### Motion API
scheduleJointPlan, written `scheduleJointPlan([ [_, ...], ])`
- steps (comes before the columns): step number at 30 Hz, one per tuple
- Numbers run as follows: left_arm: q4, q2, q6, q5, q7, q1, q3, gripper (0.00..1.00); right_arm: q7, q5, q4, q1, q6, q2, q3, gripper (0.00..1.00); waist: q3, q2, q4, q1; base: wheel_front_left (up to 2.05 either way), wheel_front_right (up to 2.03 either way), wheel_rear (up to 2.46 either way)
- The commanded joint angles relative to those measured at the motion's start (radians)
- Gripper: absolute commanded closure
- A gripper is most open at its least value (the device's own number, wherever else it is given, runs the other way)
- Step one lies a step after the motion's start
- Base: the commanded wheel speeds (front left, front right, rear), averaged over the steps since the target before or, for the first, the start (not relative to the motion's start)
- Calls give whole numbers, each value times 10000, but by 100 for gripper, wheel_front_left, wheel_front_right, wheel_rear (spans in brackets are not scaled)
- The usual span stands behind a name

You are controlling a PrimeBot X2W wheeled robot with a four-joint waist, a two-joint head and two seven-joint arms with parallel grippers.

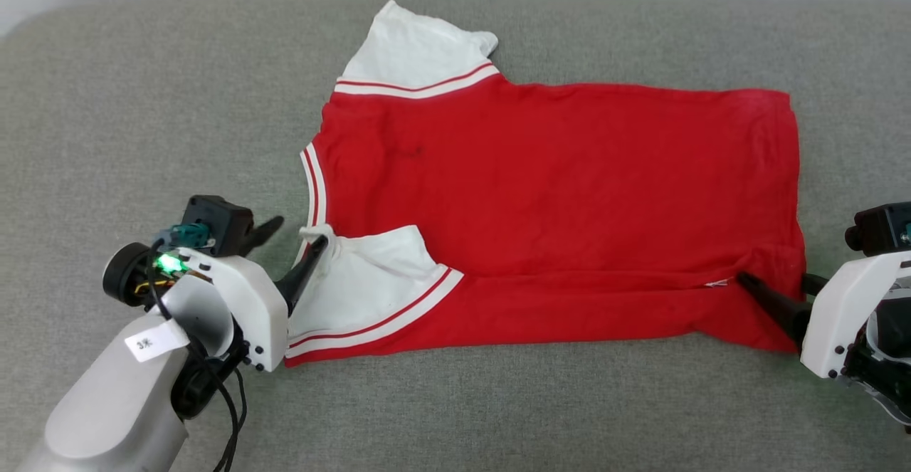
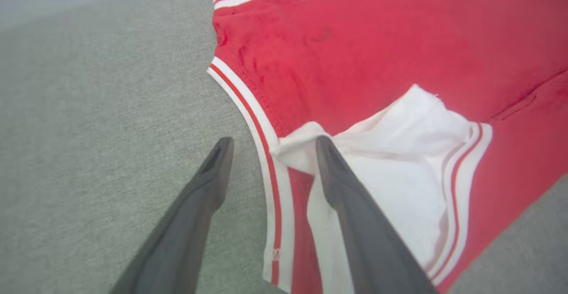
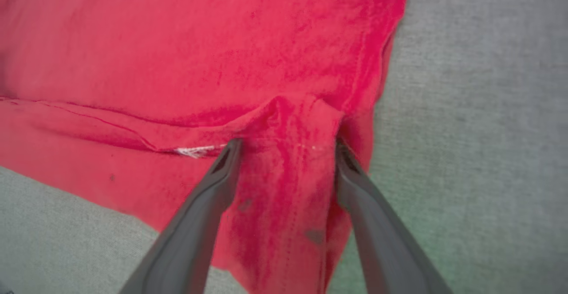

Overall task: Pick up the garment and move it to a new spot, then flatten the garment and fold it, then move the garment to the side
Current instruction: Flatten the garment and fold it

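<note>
The garment (image 1: 555, 180) lies spread on the grey surface, collar to the left and hem to the right. Its near long edge is folded up over the body, and the near white sleeve (image 1: 370, 280) rests on top. My left gripper (image 1: 297, 237) is open at the collar. In the left wrist view its fingers straddle the striped collar trim (image 2: 262, 125), and the right finger lies on the white sleeve (image 2: 399, 161). My right gripper (image 1: 776, 281) is open at the near hem corner. A raised ridge of red fabric (image 3: 288, 121) stands between its fingers (image 3: 222, 174).
The grey woven surface (image 1: 107, 102) runs wide on all sides of the shirt. Its rounded far-left corner shows at the top left, with a pale background beyond. The far white sleeve (image 1: 413, 48) points toward the back edge.
</note>
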Motion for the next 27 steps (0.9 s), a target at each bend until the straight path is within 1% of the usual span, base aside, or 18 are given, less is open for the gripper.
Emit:
scheduleJointPlan([
  [1, 45, -59, 85, 18, -160, 18, 48, 0, -57, -88, 59, -51, -19, 4, -28, 0, -187, 0, 13, -1, 0, 0, 0],
  [4, 156, -259, 631, 49, -758, 297, 294, 0, -256, -152, -34, 51, -15, 91, -78, 0, -524, 0, -12, -1, 0, 0, 0],
  [7, -53, -493, 995, -192, -1121, 710, 528, 0, -389, -221, -55, 350, -16, 119, -155, 0, -873, 0, 22, -1, 0, 0, 0],
  [9, -282, -505, 1244, -270, -1272, 1049, 646, 0, -469, -445, -164, 516, -14, 36, -159, 0, -1085, 0, 49, -1, 0, 0, 0],
  [14, -1117, -717, 2136, -544, -1445, 2156, 910, 0, -524, -899, -534, 1118, -16, 177, -504, 0, -1503, 0, 55, -1, 0, 0, 0],
  [17, -1702, -721, 2603, -596, -1296, 2834, 884, 0, -172, -1095, -842, 1475, -16, 387, -830, 0, -1633, 0, 34, -1, 0, 0, 0],
  [21, -2370, -581, 3129, -568, -926, 3514, 828, 0, 538, -1552, -1361, 1939, -14, 761, -1406, 0, -1699, 0, -32, -1, 0, 0, 0],
  [27, -3048, -324, 3630, -499, -202, 4035, 616, 0, 1843, -2577, -2181, 2515, -14, 1533, -2460, 0, -1473, 0, -119, -1, 0, 0, 0],
])
